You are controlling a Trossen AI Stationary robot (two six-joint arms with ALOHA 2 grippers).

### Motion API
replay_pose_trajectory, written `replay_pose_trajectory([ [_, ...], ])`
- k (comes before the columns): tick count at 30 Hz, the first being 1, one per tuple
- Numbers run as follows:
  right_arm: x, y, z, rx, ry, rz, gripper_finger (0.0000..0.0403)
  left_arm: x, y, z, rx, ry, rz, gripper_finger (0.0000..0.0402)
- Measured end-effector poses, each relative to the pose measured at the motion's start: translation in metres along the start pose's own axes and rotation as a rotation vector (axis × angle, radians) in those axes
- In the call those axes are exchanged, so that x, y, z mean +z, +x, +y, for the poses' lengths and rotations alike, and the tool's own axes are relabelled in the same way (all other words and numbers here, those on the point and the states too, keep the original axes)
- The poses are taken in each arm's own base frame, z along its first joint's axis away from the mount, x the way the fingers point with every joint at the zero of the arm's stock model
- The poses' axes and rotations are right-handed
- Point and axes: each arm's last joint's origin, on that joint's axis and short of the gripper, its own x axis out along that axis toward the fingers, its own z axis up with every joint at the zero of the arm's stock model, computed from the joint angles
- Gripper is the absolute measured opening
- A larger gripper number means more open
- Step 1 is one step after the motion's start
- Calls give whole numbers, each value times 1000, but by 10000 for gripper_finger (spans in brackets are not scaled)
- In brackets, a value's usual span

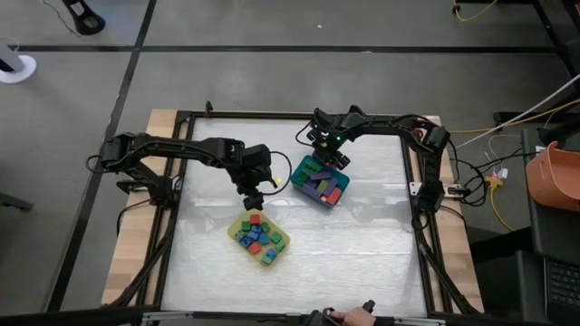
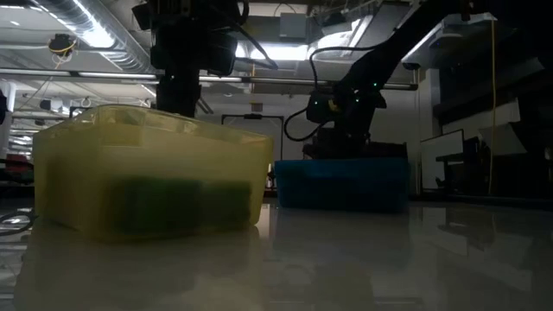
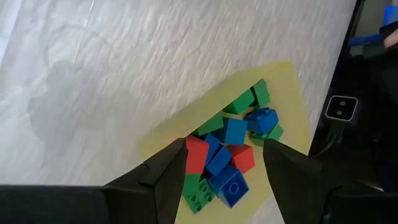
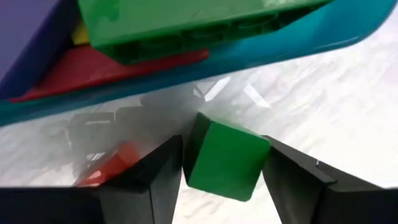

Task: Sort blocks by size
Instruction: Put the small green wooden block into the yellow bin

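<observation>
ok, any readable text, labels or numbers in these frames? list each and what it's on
None readable.
Blocks in the yellow tray: studs only, no print visible.
Green block between the right gripper's fingers: plain faces.
Teal tray: no label visible.
Black square with a white outline beside the table in the left wrist view: two round spots on it, no print visible.
Room behind the table in the low view: too dark for signs.

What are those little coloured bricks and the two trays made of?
The blocks look like hard moulded plastic: bright solid colours, sharp edges, studs on top. The green block in the right pincer has a smooth satin face. The yellow tray seems thin, translucent plastic, since dark shapes show through. The teal tray looks glossy, probably plastic too.
</observation>
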Motion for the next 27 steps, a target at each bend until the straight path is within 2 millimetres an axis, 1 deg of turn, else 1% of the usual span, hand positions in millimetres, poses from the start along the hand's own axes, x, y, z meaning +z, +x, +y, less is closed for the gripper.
replay_pose_trajectory([
  [3,0,0,0,0,5,7,208,0,0,0,0,-1,0,200],
  [5,-1,0,0,-4,6,20,197,0,0,0,0,-1,0,200],
  [12,-2,0,-1,-25,5,62,133,1,-1,2,2,-3,-4,200],
  [16,-2,0,-2,-35,5,97,132,3,-4,7,6,-9,-14,200],
  [22,-5,-6,-2,-70,4,220,156,4,-21,15,11,50,-65,200],
  [24,-5,-12,-3,-93,3,254,154,4,-29,18,15,76,-95,200],
  [27,-2,-23,-10,-146,22,295,137,4,-45,23,22,129,-149,200],
])
